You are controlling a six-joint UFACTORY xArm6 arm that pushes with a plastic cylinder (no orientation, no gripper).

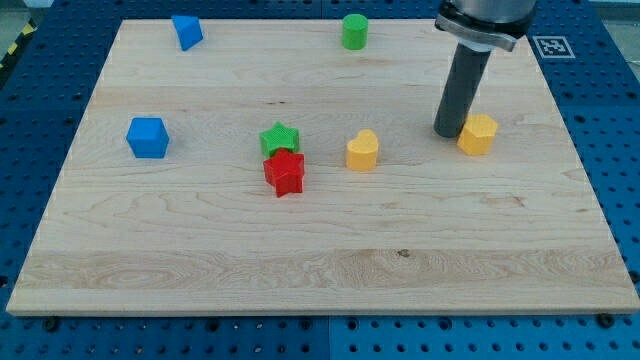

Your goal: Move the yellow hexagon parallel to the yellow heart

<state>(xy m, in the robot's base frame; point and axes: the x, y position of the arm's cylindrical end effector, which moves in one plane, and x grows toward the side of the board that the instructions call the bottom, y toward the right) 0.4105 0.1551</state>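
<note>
Board (320, 250): pale wood with visible lengthwise grain, smooth, faint satin sheen. Base (600, 70) around the board: blue, matt, perforated with regular holes, apparently metal. Rod (458, 95): dark, smooth, dull sheen; my tip (447, 134) touches the board just left of the yellow hexagon (478, 133). Hexagon, yellow heart (362, 150), red star (285, 173), green star (279, 138), blue cube (147, 137), blue block (187, 31) and green cylinder (354, 31): matt plastic-looking surfaces; both stars finely ribbed.
</note>
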